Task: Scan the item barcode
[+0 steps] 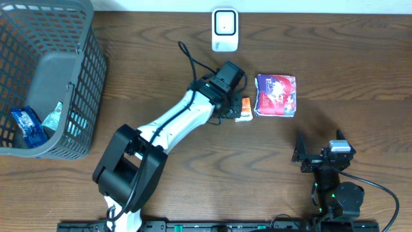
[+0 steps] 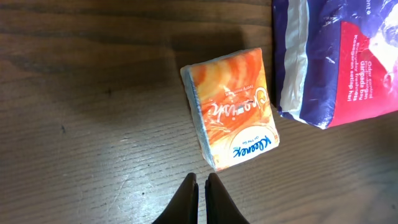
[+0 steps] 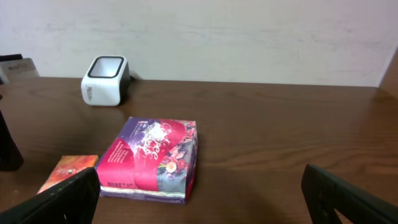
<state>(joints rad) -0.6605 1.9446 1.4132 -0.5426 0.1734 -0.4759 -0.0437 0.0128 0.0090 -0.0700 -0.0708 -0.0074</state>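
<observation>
Overhead looks down; both wrists see tissue pack [image 2: 230,115].

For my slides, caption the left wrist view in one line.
Shut left gripper just short of an orange Kleenex tissue pack, with a purple-and-pink package alongside on the wooden table.

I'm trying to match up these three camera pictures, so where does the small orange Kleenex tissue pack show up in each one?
Overhead: the orange tissue pack lies just right of centre, below the white scanner.
Left wrist: it fills the middle of the picture, tilted.
Right wrist: low at the left edge, only partly in view.
Shared landmark: the purple and red packet lies close beside the pack in all three views.
</observation>
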